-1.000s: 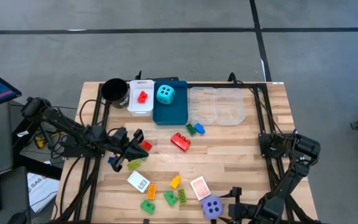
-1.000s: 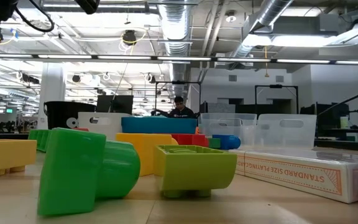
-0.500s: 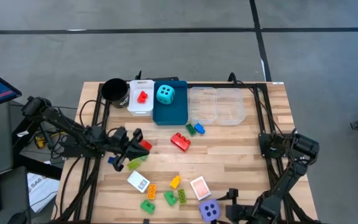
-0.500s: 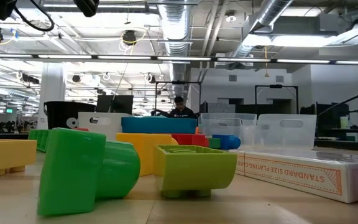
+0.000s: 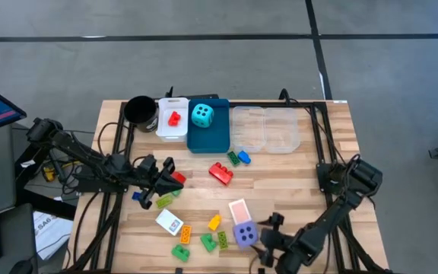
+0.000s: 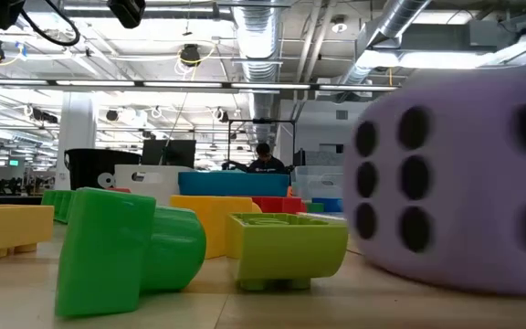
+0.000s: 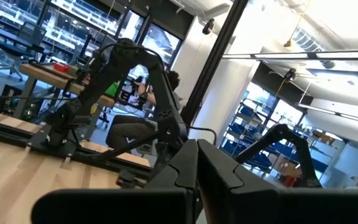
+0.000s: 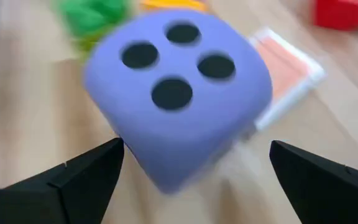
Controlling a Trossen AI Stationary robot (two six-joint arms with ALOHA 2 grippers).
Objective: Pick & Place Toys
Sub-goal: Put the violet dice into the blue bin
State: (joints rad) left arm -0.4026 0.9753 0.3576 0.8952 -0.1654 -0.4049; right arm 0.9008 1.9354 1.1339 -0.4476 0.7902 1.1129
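Observation:
My right gripper (image 5: 263, 236) is open near the table's near edge. Its fingers (image 8: 86, 177) stand on either side of the purple foam die (image 8: 176, 87), which rests on the table (image 5: 245, 233) and fills the right of the low view (image 6: 455, 174). The pink card (image 5: 239, 210) lies against the die's far side. My left gripper (image 5: 163, 181) is shut above the table's left part, beside a red brick (image 5: 177, 178). Small bricks (image 5: 208, 242) and a white card (image 5: 169, 222) lie left of the die. My right gripper has the purple die between its open fingers, which come slanting down from the table's near right side. The die's near face (image 8: 166, 177) lies low between the fingers. Whether the gripper touches it there, I cannot tell.
At the far edge stand a black cup (image 5: 139, 110), a white tray (image 5: 172, 128) with a red brick, a blue tray (image 5: 207, 135) with the cyan die (image 5: 201, 115), and clear trays (image 5: 265, 129). Red, green and blue bricks (image 5: 220, 172) lie mid-table.
My right gripper has gone from the near edge toward the far edge and the left. The purple die has slid the same way ahead of it, and the pink card has shifted toward the far edge. In the low view the die now covers the card.

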